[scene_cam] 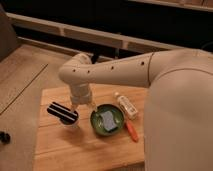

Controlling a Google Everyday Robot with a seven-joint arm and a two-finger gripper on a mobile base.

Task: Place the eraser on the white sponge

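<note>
Since the eraser [62,112] looks light and stiff, pinch across its width. The gripper [82,106], just right of it, holds nothing.

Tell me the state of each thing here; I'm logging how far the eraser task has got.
claw: pointing down over the table
eraser: left of the claw, not on the white sponge; not gripped
white sponge: flat inside the green bowl, nothing on it
green bowl: upright
white bottle: on its side beside the bowl
orange marker: lying flat, right of the bowl
</note>
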